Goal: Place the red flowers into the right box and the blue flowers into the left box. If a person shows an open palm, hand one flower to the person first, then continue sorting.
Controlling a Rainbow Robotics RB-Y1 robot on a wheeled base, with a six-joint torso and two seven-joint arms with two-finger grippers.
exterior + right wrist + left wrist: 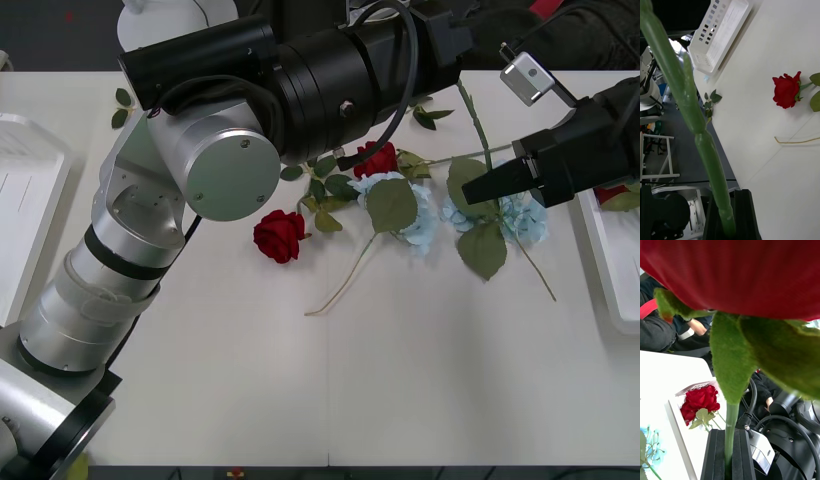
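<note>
Two white trays flank the table: the left box (25, 200) and the right box (610, 270). The left gripper (729, 453) pinches a rose stem (731, 427). The right gripper (728, 217) clamps a green stem (711, 165) above two blue flowers (520, 215), a red rose (280, 236) lying well off.

Bright even light, blurred close-ups
</note>
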